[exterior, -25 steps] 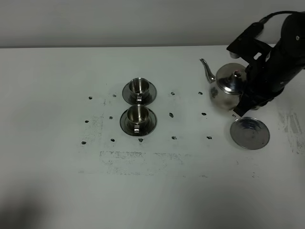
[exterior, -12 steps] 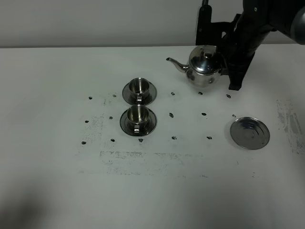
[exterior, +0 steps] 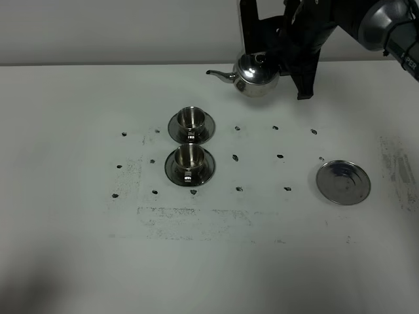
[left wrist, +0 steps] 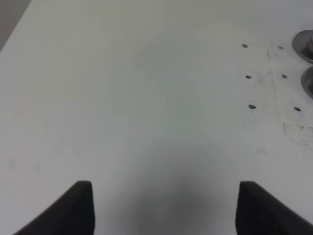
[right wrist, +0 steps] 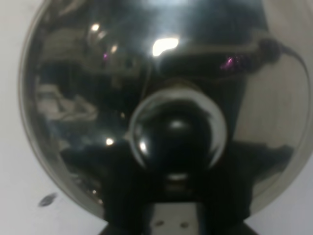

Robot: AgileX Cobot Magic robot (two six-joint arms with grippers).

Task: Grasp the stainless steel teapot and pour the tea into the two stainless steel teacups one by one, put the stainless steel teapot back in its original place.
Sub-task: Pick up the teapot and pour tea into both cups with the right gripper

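Gripping the stainless steel teapot [exterior: 254, 76] tight in my right gripper [exterior: 281, 63], I am holding it near the far edge of the table [exterior: 78, 248], beyond the two teacups [exterior: 190, 118]; my left gripper [left wrist: 164, 205] is gaping wide.

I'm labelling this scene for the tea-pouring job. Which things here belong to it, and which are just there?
Part of the job:
teapot
far teacup
near teacup
round plate

Just there:
dark marks scattered on the table
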